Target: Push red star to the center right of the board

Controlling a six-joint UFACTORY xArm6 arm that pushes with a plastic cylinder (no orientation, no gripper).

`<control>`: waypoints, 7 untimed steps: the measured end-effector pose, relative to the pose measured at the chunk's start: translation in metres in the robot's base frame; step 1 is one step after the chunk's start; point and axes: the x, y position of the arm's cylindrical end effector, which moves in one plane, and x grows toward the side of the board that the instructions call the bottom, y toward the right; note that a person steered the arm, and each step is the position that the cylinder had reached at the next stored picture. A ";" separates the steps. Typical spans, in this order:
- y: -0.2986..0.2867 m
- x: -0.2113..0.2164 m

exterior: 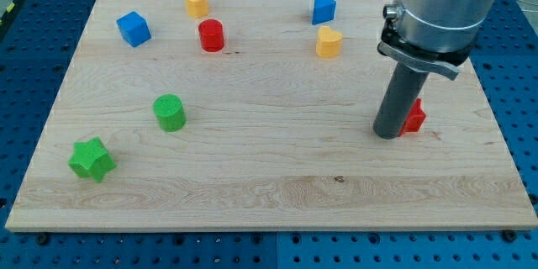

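1. My tip [387, 134], a dark straight rod with nothing to open or close, presses against the left side of the small red plastic star [414, 117], which is not yet at the board's centre right.
2. Risk, I think: pushing too far slides the star past the right edge.
3. The pale wooden board [277, 185] rests on a blue perforated table [521, 92].
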 end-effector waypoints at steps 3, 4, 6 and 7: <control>0.006 -0.010; 0.030 -0.010; 0.058 -0.014; 0.041 -0.014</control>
